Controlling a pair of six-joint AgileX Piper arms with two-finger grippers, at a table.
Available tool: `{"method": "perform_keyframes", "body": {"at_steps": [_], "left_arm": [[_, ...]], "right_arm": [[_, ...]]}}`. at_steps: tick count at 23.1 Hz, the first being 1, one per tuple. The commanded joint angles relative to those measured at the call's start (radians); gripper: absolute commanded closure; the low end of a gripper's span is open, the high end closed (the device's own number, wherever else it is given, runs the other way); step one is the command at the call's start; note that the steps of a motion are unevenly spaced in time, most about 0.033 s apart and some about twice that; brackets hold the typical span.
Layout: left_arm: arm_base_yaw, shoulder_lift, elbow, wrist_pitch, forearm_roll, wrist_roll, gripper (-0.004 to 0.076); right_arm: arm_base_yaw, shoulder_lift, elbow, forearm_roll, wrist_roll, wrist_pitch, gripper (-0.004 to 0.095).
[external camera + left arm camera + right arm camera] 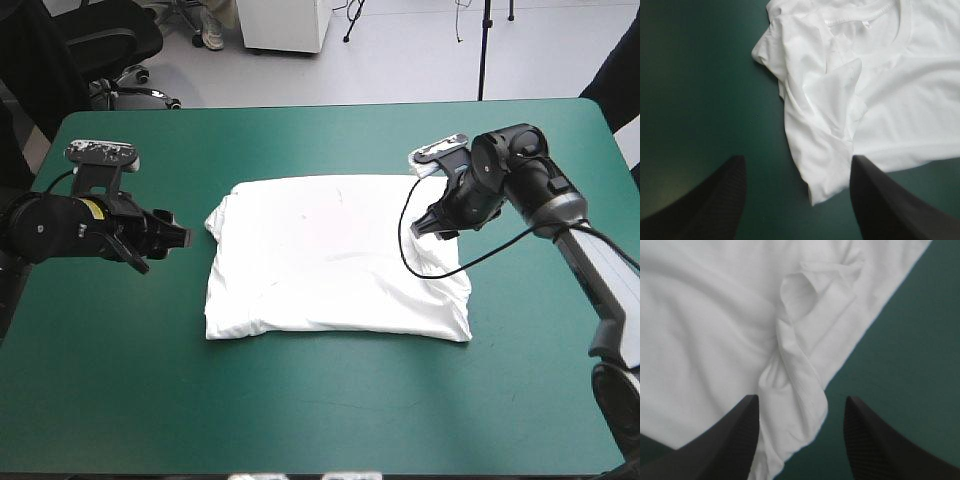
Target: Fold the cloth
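The white T-shirt (335,260) lies flat in the middle of the table as a rough rectangle, sleeves folded in. My left gripper (175,238) hovers open just off the shirt's left edge. In the left wrist view the collar end of the T-shirt (880,100) shows, and a folded sleeve corner reaches between the open fingers of the left gripper (799,160). My right gripper (438,225) stands open over the shirt's right edge. In the right wrist view a rumpled fold of the T-shirt (715,340) runs between the spread fingers of the right gripper (801,399).
Teal-green cover (330,400) surrounds the shirt on every side, widest toward the table's side edges. The shirt's near right corner (455,325) is slightly bunched.
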Motion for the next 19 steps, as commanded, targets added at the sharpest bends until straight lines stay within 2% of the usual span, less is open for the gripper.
{"method": "perform_keyframes", "body": {"at_steps": [1,4,8,13,19], "left_arm": [[-0.002,-0.036,0.068,0.060,-0.004,-0.044,0.0288],[-0.002,-0.034,0.257,0.011,-0.025,-0.075,0.0288],[-0.004,-0.003,0.427,-0.191,-0.083,-0.119,0.0288],[-0.042,0.115,0.450,-0.285,-0.106,-0.120,0.0288],[-0.110,0.268,0.450,-0.308,-0.030,-0.175,0.0288]], "right_arm": [[-0.001,-0.145,-0.004,-0.100,0.061,0.031,0.0408],[-0.001,-0.266,0.070,-0.138,0.114,0.031,0.0408],[-0.001,-0.352,0.161,-0.138,0.139,-0.010,0.0406],[-0.037,-0.361,0.191,-0.132,0.139,-0.024,0.0408],[-0.055,-0.361,0.195,-0.134,0.139,-0.038,0.0407]]}}
